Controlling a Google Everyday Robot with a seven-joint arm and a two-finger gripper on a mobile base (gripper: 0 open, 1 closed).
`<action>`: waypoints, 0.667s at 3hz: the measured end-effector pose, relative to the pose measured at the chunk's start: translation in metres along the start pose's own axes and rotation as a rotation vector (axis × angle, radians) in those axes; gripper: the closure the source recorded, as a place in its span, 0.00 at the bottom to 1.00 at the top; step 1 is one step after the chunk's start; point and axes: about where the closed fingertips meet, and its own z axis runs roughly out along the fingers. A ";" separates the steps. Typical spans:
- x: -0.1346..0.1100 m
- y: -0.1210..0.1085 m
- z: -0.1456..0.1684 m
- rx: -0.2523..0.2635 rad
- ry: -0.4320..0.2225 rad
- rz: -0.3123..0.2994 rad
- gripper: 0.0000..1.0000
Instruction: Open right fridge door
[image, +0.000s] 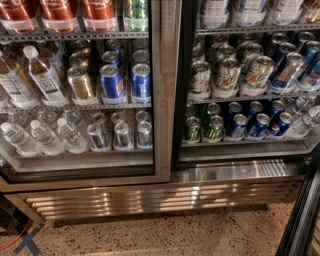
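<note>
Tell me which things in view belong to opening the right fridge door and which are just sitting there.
For the job: steel-framed glass right fridge door, only its dark edge showing at lower right; end effector, not in view.

Just there: steel-framed left glass door; clear plastic water bottles; gold cans; blue cans; green-and-white cans; speckled floor.

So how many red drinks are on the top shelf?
3 red drinks, in a row on the top-left shelf: left, middle, right, next to a green bottle. More may be hidden behind them or past the picture's edge. The gripper is out of view.
</note>
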 end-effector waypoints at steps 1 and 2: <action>-0.006 -0.002 0.002 0.002 -0.025 -0.004 0.00; -0.006 -0.002 0.002 0.002 -0.025 -0.004 0.00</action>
